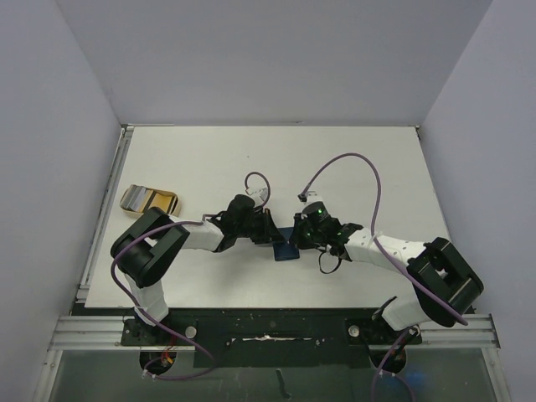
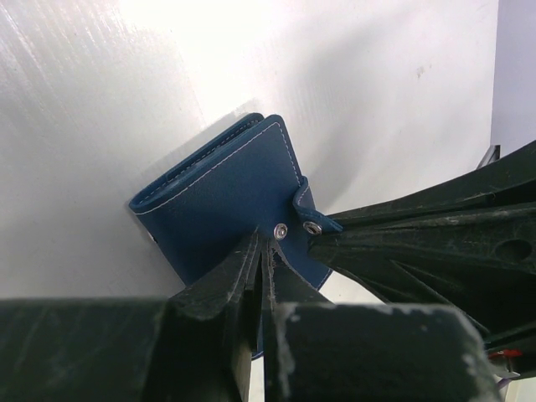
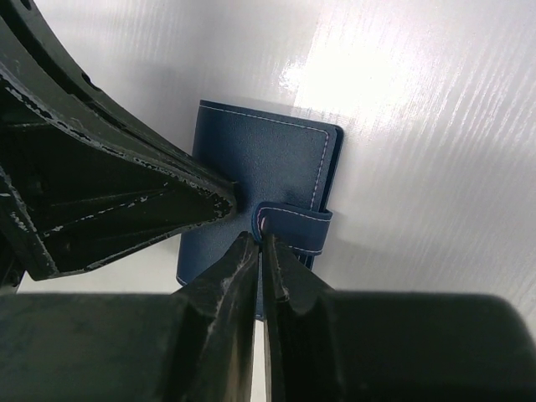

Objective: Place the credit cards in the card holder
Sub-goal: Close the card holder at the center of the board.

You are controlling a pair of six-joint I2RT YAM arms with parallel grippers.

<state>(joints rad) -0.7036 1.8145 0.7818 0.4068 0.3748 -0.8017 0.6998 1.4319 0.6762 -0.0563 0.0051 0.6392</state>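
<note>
The card holder (image 2: 218, 201), a navy-blue folded wallet, lies on the white table between both arms; it also shows in the right wrist view (image 3: 260, 163) and the top view (image 1: 286, 250). Its snap tab (image 3: 295, 224) is unsnapped and lifted. My right gripper (image 3: 262, 240) is shut on the end of the tab. My left gripper (image 2: 266, 240) is shut, with its tips pressing on the wallet's cover beside the snap stud (image 2: 281, 230). The credit cards (image 1: 139, 198) lie in the tray at the far left, away from both grippers.
The beige shallow tray (image 1: 173, 203) sits near the table's left edge. Purple cables (image 1: 352, 159) loop above both wrists. Grey walls close in the table on three sides. The arm bases stand at the near edge.
</note>
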